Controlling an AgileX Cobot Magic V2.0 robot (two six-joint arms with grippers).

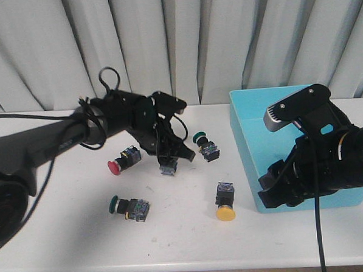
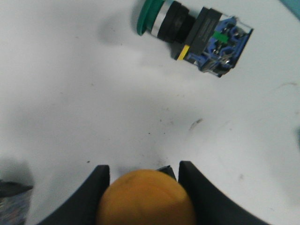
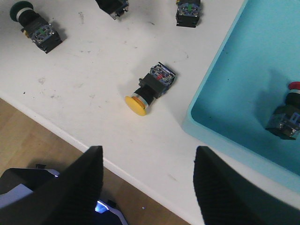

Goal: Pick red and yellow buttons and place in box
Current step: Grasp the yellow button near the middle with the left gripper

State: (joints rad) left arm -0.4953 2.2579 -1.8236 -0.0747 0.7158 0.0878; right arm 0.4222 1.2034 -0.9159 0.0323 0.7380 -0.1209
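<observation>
Clearly the left gripper (image 2: pixel 143 187) clamps a yellow button (image 2: pixel 146 199) by its hard, slippery cap; right gripper (image 3: pixel 147 180) is partly open.

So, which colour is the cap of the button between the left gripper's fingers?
Yellow cap, seen best in the left wrist view.

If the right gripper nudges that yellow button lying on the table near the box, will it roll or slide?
The yellow button lies on its side, so its round cap would probably roll in an arc. Its squarish black body should drag and stop it. It looks rigid, likely light.
</observation>
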